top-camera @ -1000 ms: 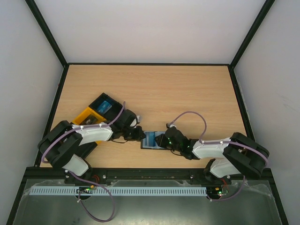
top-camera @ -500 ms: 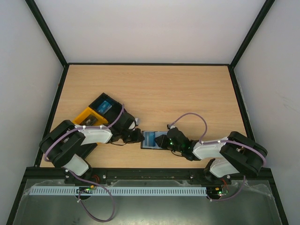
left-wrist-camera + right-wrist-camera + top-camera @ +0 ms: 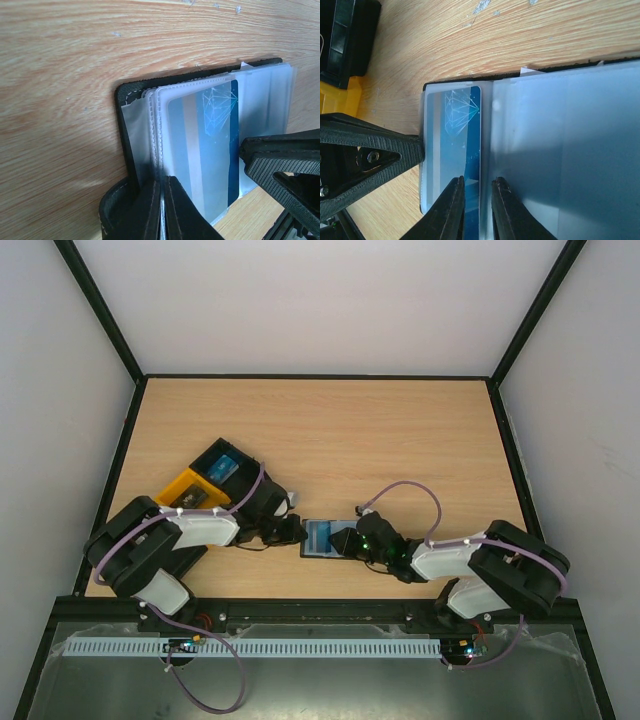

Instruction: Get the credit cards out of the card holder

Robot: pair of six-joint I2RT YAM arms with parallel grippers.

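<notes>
"Blue plastic is your mark: the blue card sits under a clear sleeve in the open card holder, which lies flat on the wooden table between your two arms."

"Which gripper is nearer to it?"

"Your right gripper. Its tips come down on the card's dark-blue long edge, with the jaws only a narrow gap apart and that edge showing between them. I cannot tell whether they press on the card or merely stand over it, because the view is too steep."

"And my left?"

"Your left gripper is pinched tight on the holder's clear sleeve leaves at their outer edge, just beside the card and not on it. That gives you an anchor for the holder, I'd judge."

"How does the card lie?"

"In both wrist views its long axis runs up the picture, in line with your fingers — so from the right gripper the card stretches straight ahead. My guess is that it must slide along that axis, though the sleeve's mouth is not plain to see."

"Any writing?"

"None that can be read. There is a pale web of fine lines near the card's far end and a lighter stripe down its length — no brand. The orange-and-black tray by your left arm shows no lettering either."
</notes>
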